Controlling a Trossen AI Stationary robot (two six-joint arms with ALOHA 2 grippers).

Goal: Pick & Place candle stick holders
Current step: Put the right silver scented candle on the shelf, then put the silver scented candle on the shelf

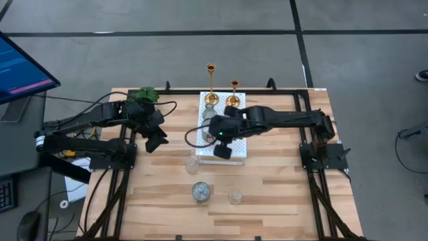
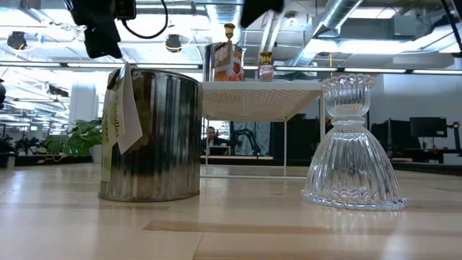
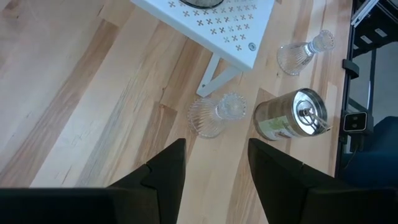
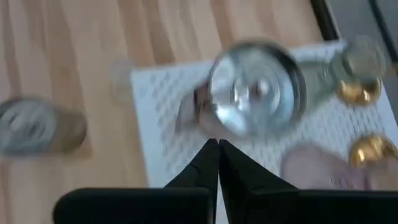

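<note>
The white dotted board (image 1: 225, 134) is crowded at its far edge by two gold candle stick holders (image 1: 211, 84), while bare wood is left open toward the near table edge around the silvery tin cup (image 1: 200, 193) and a clear glass cup (image 1: 235, 197). The right gripper (image 1: 223, 151) is held over the board's near edge with fingers pressed together on nothing, a silvery holder (image 4: 256, 88) lying just beyond its tips. The left gripper (image 1: 156, 142) is held partly open and empty beside the board, near the plant (image 1: 143, 96).

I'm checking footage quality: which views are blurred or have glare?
Right wrist view: smeared throughout, the silvery round top and gold bases soft above the shut right gripper. Left wrist view: sharp on the ribbed glass holder. Low view: bright ceiling lights behind the tin.
</note>
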